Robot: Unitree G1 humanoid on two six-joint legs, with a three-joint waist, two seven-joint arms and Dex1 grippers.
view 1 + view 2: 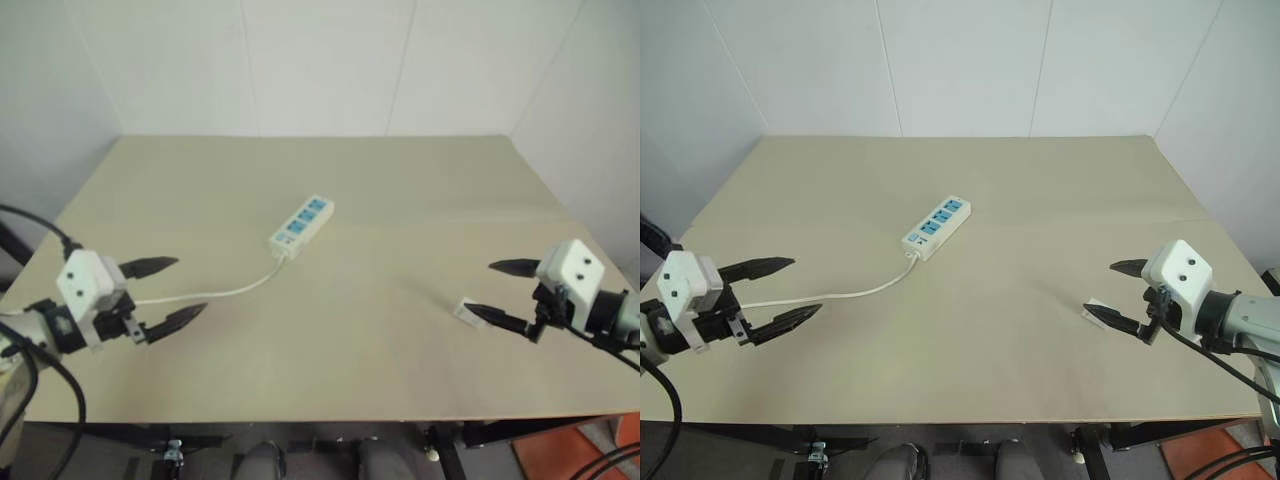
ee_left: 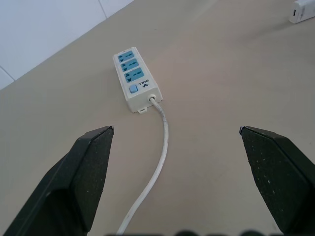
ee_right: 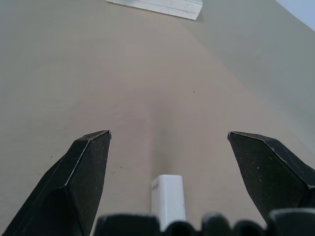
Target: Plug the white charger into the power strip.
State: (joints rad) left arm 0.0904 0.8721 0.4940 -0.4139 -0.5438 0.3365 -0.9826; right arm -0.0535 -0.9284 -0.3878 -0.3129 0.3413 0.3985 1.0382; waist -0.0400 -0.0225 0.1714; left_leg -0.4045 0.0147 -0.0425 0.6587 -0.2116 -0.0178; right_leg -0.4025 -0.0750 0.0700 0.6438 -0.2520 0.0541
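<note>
The power strip (image 1: 302,224), a white bar with blue socket faces, lies at an angle in the middle of the table, and its thin cord (image 1: 220,292) runs toward the front left. The white charger (image 1: 466,310) lies flat on the table at the right. My right gripper (image 1: 480,285) hovers open high over the charger, which sits low between its fingers (image 3: 88,162) in the right wrist view. At the front left my left gripper (image 1: 190,285) is open and holds nothing, pointing along the cord at the strip (image 2: 133,78).
The beige table (image 1: 400,180) backs onto white walls at the rear and sides. Its front edge runs just below both grippers. The cord crosses the table beneath my left gripper.
</note>
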